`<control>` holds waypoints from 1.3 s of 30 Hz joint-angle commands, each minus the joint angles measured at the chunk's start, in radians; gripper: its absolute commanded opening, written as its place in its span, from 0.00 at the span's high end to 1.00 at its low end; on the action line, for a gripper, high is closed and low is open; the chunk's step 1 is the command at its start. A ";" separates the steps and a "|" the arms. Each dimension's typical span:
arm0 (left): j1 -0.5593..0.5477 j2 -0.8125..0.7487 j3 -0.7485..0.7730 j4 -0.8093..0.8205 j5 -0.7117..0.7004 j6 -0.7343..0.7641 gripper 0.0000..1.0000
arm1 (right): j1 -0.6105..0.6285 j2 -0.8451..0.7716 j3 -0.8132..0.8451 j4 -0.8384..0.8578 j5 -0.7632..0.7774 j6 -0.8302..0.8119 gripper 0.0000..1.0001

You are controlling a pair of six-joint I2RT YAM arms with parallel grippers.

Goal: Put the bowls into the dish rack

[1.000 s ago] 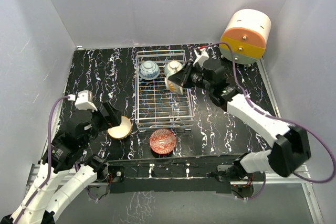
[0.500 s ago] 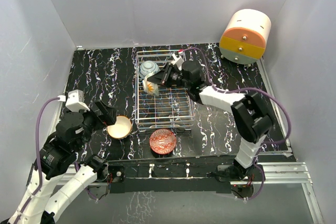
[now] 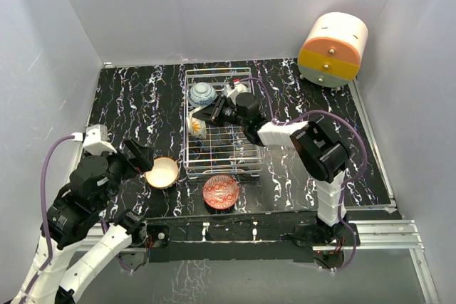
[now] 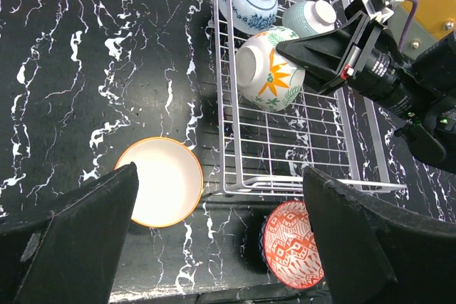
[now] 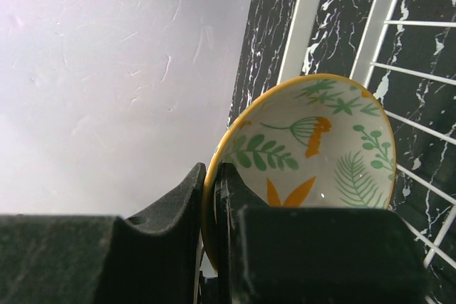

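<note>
The wire dish rack (image 3: 229, 156) holds a blue-white bowl (image 3: 202, 93) and a pale mint bowl (image 4: 311, 18) upside down at its far end. My right gripper (image 3: 211, 115) is shut on the rim of the yellow-green leafy bowl (image 3: 196, 124), holding it tilted on edge over the rack's left side; the pinched rim shows in the right wrist view (image 5: 212, 197). The cream-tan bowl (image 3: 162, 173) sits on the table left of the rack, and the red patterned bowl (image 3: 220, 191) sits in front of it. My left gripper (image 3: 141, 157) is open and empty above the cream-tan bowl (image 4: 160, 181).
A cream-and-orange cylindrical drawer unit (image 3: 332, 49) stands at the far right corner. White walls close in the black marbled table (image 3: 135, 97) on three sides. The near half of the rack (image 4: 285, 147) holds no bowls.
My right gripper has carried the leafy bowl leftward across the rack, from the right side to the left side. My left arm has drawn back slightly to the left.
</note>
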 commanded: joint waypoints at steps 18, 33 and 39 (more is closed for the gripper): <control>-0.002 -0.014 0.030 -0.039 -0.029 0.003 0.03 | -0.024 -0.099 -0.118 -0.049 0.175 0.022 0.75; -0.002 0.001 0.016 -0.037 -0.024 0.002 0.03 | -0.067 -0.005 -0.169 0.299 -0.013 0.180 0.92; -0.002 0.009 0.032 -0.038 -0.030 0.007 0.03 | -0.051 0.047 -0.108 0.408 -0.045 0.284 0.92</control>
